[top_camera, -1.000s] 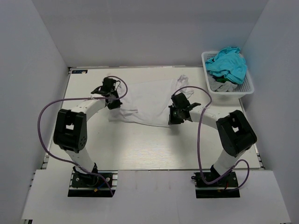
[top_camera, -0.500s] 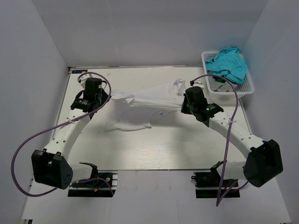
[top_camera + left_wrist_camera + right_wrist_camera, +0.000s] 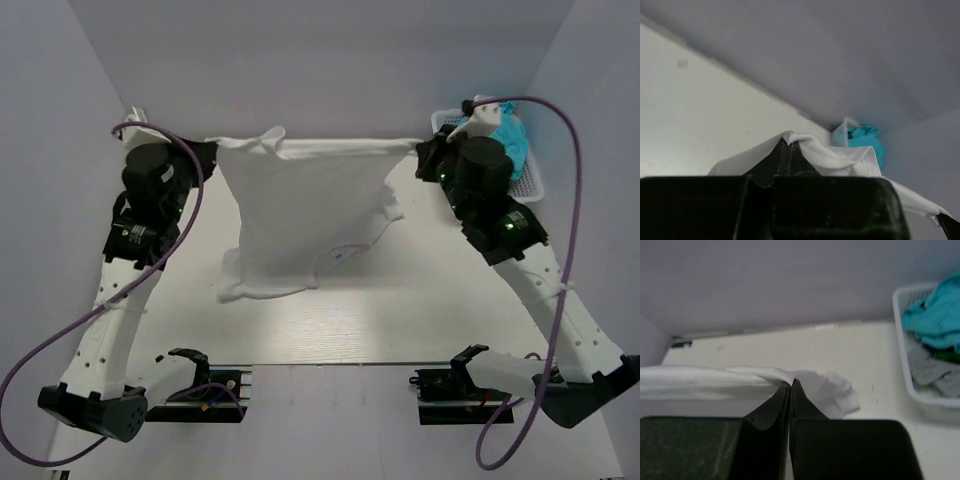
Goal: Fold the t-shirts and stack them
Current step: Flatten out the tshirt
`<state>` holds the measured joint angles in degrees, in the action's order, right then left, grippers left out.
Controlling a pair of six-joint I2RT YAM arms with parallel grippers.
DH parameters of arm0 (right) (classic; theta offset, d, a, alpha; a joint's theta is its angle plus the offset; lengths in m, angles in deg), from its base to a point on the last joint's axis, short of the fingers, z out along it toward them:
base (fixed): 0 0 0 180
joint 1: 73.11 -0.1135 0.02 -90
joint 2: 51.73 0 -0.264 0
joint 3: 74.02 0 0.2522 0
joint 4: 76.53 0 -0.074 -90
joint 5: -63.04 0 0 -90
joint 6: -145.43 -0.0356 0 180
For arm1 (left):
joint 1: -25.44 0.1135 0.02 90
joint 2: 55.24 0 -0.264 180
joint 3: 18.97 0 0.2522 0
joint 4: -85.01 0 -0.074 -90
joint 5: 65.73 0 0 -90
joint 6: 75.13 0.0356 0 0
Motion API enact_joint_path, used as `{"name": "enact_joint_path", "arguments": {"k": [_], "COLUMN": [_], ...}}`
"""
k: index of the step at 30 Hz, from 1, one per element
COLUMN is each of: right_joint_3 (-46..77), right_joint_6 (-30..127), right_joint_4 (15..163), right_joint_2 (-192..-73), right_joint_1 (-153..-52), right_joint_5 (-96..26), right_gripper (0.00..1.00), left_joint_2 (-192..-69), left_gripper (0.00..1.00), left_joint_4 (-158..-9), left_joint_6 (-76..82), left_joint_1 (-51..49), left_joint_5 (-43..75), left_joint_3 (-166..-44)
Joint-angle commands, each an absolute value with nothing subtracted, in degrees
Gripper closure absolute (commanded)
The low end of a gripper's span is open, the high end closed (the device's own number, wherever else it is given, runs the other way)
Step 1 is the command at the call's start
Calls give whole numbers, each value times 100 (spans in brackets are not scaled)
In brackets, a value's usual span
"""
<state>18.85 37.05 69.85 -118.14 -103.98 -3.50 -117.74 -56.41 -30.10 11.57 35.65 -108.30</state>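
Observation:
A white t-shirt (image 3: pixel 305 215) hangs in the air, stretched by its top hem between my two grippers. Its neck with a small light-blue tag (image 3: pixel 343 254) hangs low near the table. My left gripper (image 3: pixel 210 148) is shut on the hem's left corner; the cloth (image 3: pixel 840 157) drapes over its tips (image 3: pixel 788 142) in the left wrist view. My right gripper (image 3: pixel 424 150) is shut on the right corner; in the right wrist view the hem (image 3: pixel 705 377) runs left from its tips (image 3: pixel 791 382) and a sleeve (image 3: pixel 832 392) hangs beyond.
A white basket (image 3: pixel 525 180) at the back right holds teal (image 3: pixel 508 130) and grey cloth; it also shows in the right wrist view (image 3: pixel 910 375). Grey walls close in the table (image 3: pixel 400 320) on three sides.
Both arms have lifted high and spread apart, raising the t-shirt from the table and pulling its hem taut so it hangs down.

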Motion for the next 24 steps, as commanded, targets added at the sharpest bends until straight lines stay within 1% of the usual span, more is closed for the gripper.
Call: {"name": "enact_joint_path", "arguments": {"k": [1,7,11,19,24], "right_joint_3": [2699,3833,4265,4819,4697], "right_joint_6": [4442,4918,5033,5024,4919], "right_joint_4": [7485,7415,7301,7170,7125], "right_joint_2": [-11414,-11229,-10931,-10263,-10051], "right_joint_1": [-10395,-10404,-10387,-10387,-10387], "right_joint_5": [11,-550,-946,-1702,-2054], "right_gripper": [100,100,100,100,100], "left_joint_2": [-11317,-11158,-10931,-10183,-9901], "left_gripper": [100,100,100,100,100], "left_joint_4": [-5969,-6084,-6032,-5978,-5865], "left_joint_6": [-2829,-2644,-2591,-2652,-2705], "left_joint_1": [1111,1111,1172,1173,1173], "left_joint_5": [3667,3404,3114,2780,2603], "left_joint_3": [-11568,-12527,-13167,-13512,-13512]}}
